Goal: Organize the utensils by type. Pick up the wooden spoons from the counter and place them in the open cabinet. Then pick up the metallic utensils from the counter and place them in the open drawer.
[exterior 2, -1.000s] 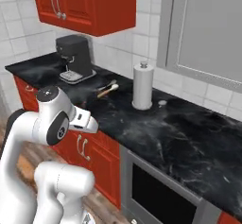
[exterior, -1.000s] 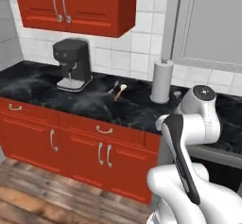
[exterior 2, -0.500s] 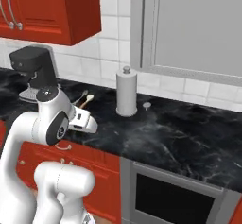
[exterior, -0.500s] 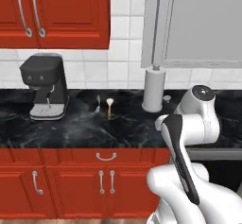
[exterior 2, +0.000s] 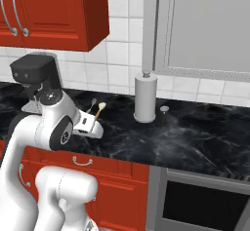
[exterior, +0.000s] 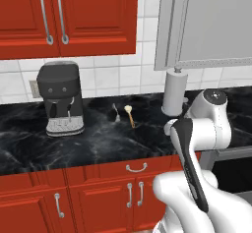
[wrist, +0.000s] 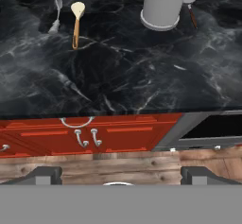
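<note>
Wooden spoon [wrist: 76, 21] and metal spoon [wrist: 56, 14] lie side by side on the counter [wrist: 123, 76], between the coffee machine [exterior: 61, 98] and paper towel roll [exterior: 174, 93]. A second wooden spoon [wrist: 189, 5] sits just to the right of the roll. Gripper [wrist: 118, 173] hangs back over the floor, jaws wide apart, empty.

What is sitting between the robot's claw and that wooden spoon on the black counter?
Nothing visible. In the hand view the gripper, jaws wide open, looks over bare black counter toward the wooden spoon. The metal spoon lies beside it, to the side, and the paper towel roll stands well off.
</note>
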Controlling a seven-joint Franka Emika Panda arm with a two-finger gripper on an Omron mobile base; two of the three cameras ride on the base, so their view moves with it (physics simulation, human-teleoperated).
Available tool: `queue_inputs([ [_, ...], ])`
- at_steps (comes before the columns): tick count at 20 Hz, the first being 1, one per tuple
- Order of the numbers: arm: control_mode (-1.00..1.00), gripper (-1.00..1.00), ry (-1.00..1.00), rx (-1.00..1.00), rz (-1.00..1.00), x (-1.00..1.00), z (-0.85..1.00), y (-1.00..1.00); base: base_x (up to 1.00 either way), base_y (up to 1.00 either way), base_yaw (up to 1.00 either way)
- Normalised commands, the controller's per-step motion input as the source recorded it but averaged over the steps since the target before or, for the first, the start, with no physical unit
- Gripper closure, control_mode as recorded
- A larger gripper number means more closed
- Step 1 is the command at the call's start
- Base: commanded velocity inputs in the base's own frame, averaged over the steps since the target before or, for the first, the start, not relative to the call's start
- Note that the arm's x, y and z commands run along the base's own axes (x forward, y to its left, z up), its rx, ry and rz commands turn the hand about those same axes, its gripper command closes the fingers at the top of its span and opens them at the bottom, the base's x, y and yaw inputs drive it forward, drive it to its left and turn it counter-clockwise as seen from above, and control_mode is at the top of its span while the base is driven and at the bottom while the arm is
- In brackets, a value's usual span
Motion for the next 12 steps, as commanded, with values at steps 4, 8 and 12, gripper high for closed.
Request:
queue_inputs([
  [4, 1.00, -1.00, 0.00, 0.00, 0.00, 0.00, 0.00, 0.00, 0.83, 0.31, -0.02],
  [8, 1.00, -1.00, 0.00, 0.00, 0.00, 0.00, 0.00, 0.00, 0.59, 0.11, 0.00],
  [12, 1.00, -1.00, 0.00, 0.00, 0.00, 0.00, 0.00, 0.00, 0.39, 0.10, 0.00],
])
